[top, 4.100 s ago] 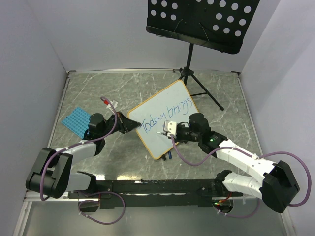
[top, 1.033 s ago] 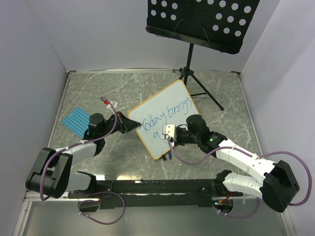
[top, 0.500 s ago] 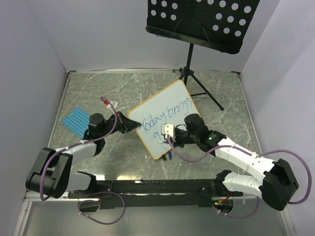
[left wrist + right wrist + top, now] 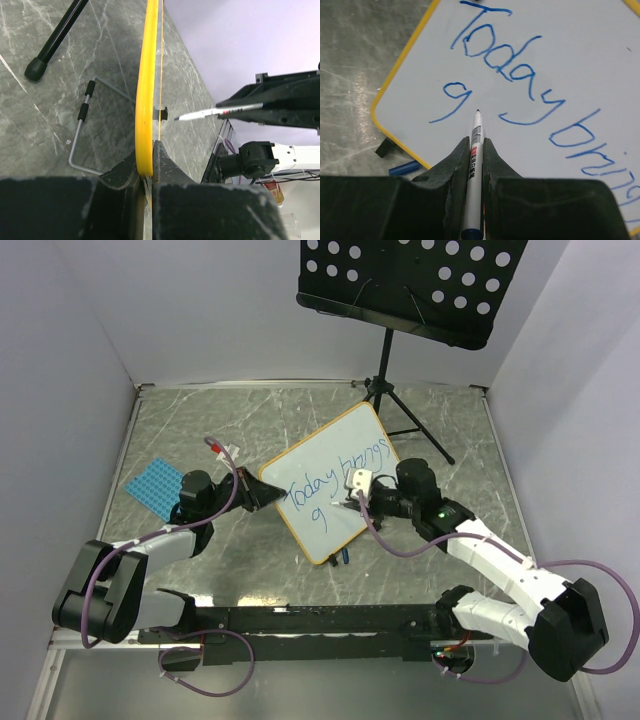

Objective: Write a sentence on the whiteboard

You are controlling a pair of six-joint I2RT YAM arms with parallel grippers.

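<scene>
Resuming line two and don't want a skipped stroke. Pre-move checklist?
1. Left gripper shut on whiteboard frame: ok.
2. Right gripper shut on marker: ok.
3. Marker tip touching board: not ok, the left wrist view shows a gap.
4. Tip lined up just right of the "g": ok.
5. Sentence complete: not ok, reads "Today brings g".

Grey marbled table [image 4: 250,420]: blue mat [image 4: 153,487] left, whiteboard [image 4: 322,530] centre, music stand tripod [image 4: 385,395] rear right.
</scene>
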